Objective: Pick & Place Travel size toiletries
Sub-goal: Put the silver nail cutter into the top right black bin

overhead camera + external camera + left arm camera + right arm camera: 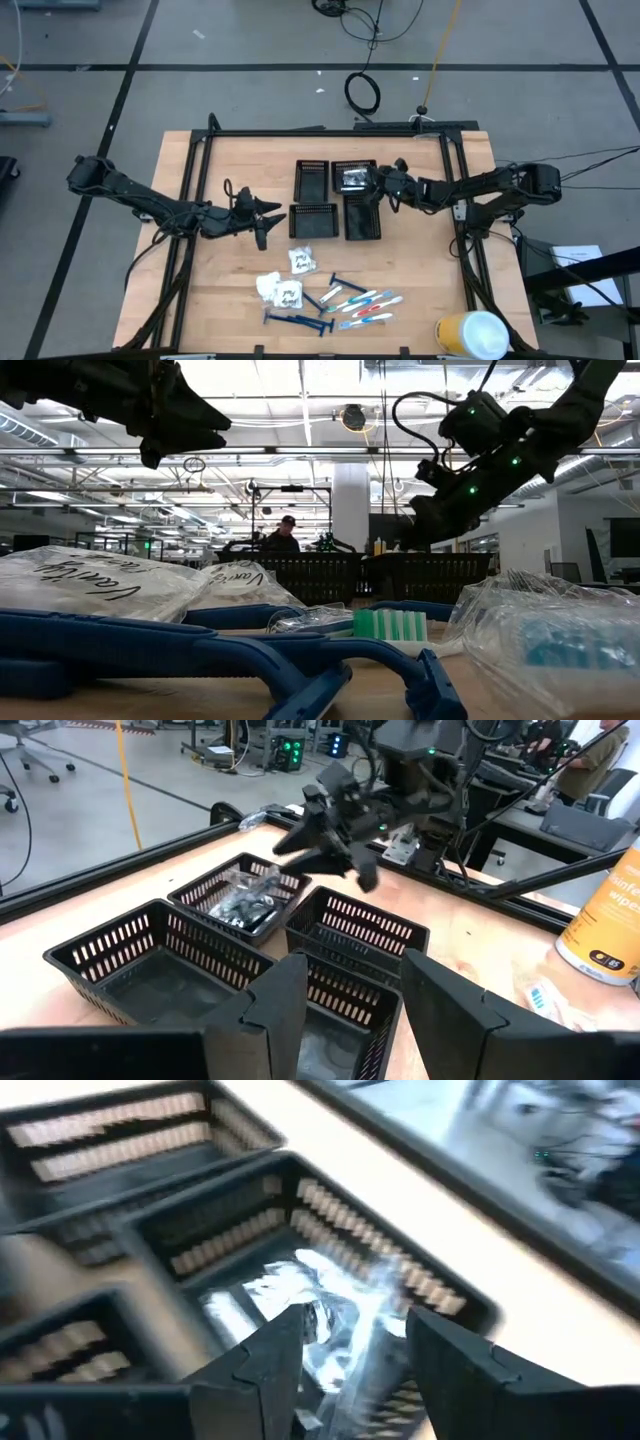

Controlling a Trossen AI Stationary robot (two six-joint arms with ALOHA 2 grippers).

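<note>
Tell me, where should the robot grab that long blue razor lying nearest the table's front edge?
Probably mid-handle on the long blue plastic razor, coming straight down with jaws across it. It lies flat, the handle is slim and bare, and the wider head end sits near other toiletries.

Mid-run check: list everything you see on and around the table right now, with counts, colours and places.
Mesh trays: four, black, clustered at table centre.
Silvery-white pieces: a small pile, in the far right tray.
Crinkly packets: three or so, white, near side of the table below the trays.
Razors: at least three seen clearly, blue, near edge.
Toothbrushes: several, white, teal and pink, right of the razors.
Cylinder: one, yellow and white, near right corner.
People: at least two, in the room beyond the table.
Left gripper: open, left of the trays.
Right gripper: closed on some of the silvery pieces, above the tray with the silvery pile.
</note>
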